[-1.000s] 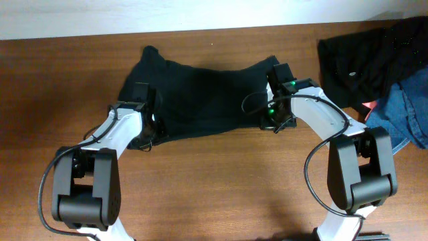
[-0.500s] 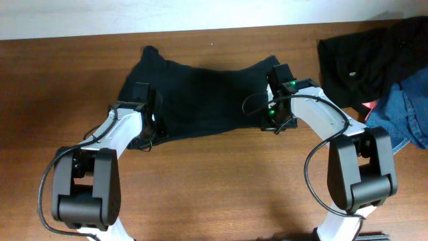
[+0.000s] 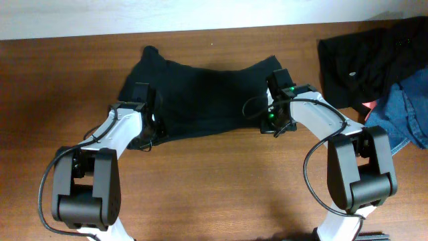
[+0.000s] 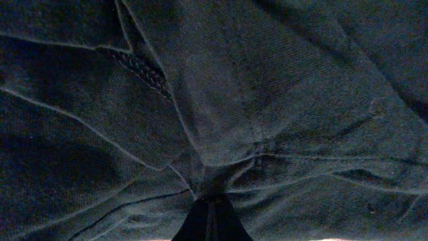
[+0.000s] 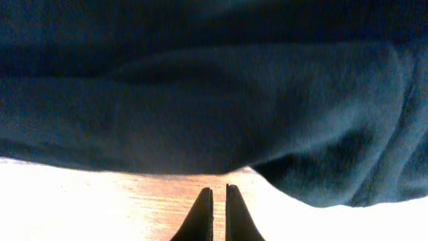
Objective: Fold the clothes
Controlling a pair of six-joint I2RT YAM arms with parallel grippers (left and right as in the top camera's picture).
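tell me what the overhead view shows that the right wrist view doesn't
Only overhead: the whole black T-shirt spread out, the left arm and right arm at its near corners, and a pile of other clothes at the right end of the table. Only right wrist: the right end effector close up, shut, over bare wood just short of the shirt's edge. Both: the black fabric and the wooden table.

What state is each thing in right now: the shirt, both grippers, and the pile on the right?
shirt: lying rumpled on the table, not neatly folded.
left gripper: shut, pinching the shirt's fabric.
right gripper: shut, empty, over bare wood at the shirt's edge.
pile: heaped, unfolded, apart from the shirt.
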